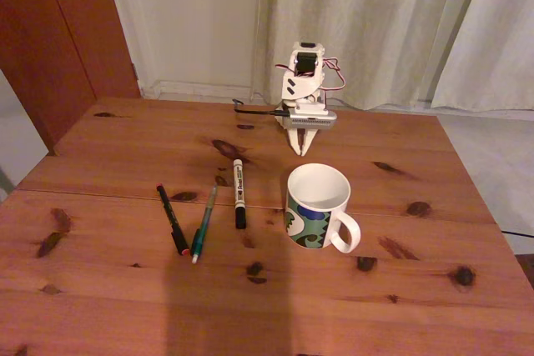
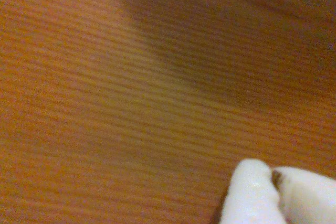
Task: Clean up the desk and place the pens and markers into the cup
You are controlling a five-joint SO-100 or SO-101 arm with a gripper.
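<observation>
On the reddish-brown desk (image 1: 125, 289) lie three sticks side by side, left of the cup. The white-barrelled marker (image 1: 239, 192) is nearest the cup, the teal-green pen (image 1: 203, 224) is in the middle, and the black pen with a red tip (image 1: 172, 218) is leftmost. The white patterned cup (image 1: 317, 206) stands upright, handle toward the front right, with nothing showing inside. My gripper (image 1: 299, 146) points down at the desk just behind the cup, shut and holding nothing. The wrist view is blurred: bare desk wood (image 2: 105, 103) close up, with the gripper (image 2: 275, 182) tips together at the bottom right.
The white arm base (image 1: 304, 81) sits folded at the back of the desk, with a black cable (image 1: 254, 110) trailing left. Curtains (image 1: 375, 22) and a wooden door (image 1: 58, 31) stand behind. The desk's right edge (image 1: 480, 198) drops off to the floor.
</observation>
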